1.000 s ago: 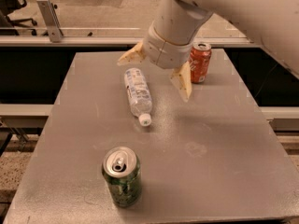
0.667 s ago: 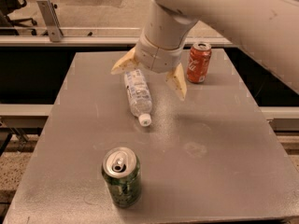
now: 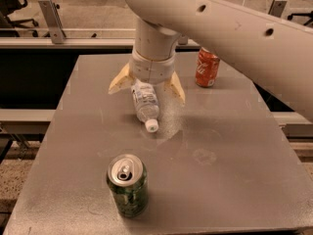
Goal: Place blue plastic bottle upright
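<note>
The blue plastic bottle (image 3: 146,104) lies on its side on the grey table (image 3: 234,146), white cap pointing toward the front. Its far end is hidden under my gripper. My gripper (image 3: 146,88) hangs over the bottle's far half with its two tan fingers (image 3: 120,80) spread wide, one on each side of the bottle. The fingers do not touch the bottle.
A red soda can (image 3: 207,67) stands upright at the back right of the table. A green soda can (image 3: 127,184) stands upright near the front edge. My white arm spans the upper right. Beyond the table's far edge are metal rails and chairs.
My gripper has moved left and down, from beside the red can to straddling the bottle's far half. The bottle and cans have not moved.
</note>
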Robot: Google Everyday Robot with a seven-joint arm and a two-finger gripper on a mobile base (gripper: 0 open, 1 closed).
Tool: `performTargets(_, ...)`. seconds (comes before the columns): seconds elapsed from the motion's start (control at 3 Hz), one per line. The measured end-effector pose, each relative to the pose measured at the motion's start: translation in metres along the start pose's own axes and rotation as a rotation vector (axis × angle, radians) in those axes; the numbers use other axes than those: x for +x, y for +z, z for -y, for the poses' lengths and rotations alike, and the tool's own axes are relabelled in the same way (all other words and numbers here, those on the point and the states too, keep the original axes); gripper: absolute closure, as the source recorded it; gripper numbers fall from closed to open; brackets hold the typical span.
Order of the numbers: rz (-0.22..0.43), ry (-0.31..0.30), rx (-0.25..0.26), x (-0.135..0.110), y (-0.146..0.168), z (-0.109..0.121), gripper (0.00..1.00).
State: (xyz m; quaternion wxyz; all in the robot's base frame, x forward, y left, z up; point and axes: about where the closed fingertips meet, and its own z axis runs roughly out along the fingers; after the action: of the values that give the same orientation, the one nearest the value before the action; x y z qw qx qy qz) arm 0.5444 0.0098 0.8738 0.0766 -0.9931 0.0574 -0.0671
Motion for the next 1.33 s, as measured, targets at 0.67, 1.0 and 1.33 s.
performTargets(0.67,0.034,-0.070,-0.057,0.001,0.021,0.003,0.24)
performTargets(1.0,0.044,-0.086,-0.081,0.002,0.024,0.003,0.47)
performTargets(1.33,0.054,-0.073,-0.079,0.001,0.017,0.004,0.70)
